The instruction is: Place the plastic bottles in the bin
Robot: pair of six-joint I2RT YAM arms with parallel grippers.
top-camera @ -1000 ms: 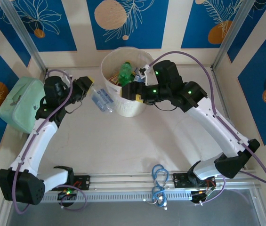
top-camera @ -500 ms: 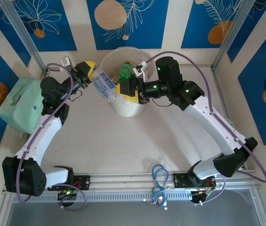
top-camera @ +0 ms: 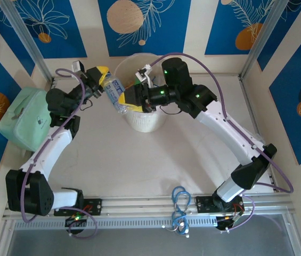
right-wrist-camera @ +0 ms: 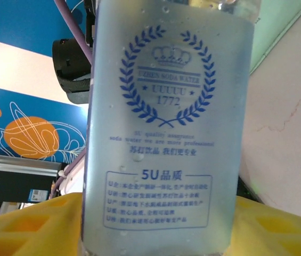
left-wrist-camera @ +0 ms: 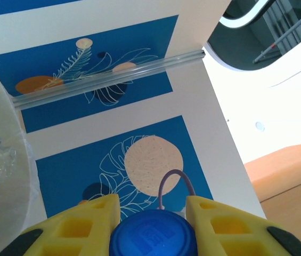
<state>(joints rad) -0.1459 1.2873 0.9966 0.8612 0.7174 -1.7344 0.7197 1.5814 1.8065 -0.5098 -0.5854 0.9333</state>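
— Left pincer (top-camera: 100, 80)?
— Up beside the left rim of the bin (top-camera: 139, 124), yellow fingers pinching a clear bottle (top-camera: 116, 95) by its blue cap (left-wrist-camera: 153, 237).
— And the bottle itself?
— Off the surface (top-camera: 139, 160) and tilted: cap end up-left in the left pincer, base down-right at the bin's rim. Blue crest and print on a frosted label, seen close from the right wrist.
— Right pincer (top-camera: 129, 99)?
— Over the bin's mouth, reaching left to the bottle's lower part. One yellow finger (right-wrist-camera: 27, 226) on either side of the bottle, right against its edges. Cannot tell whether squeezing or merely flanking.
— Anything else around?
— Mint-green bag (top-camera: 25, 120) at far left, well apart from the bin. Blue cable coil (top-camera: 179, 205) at the near edge, between the arm bases.
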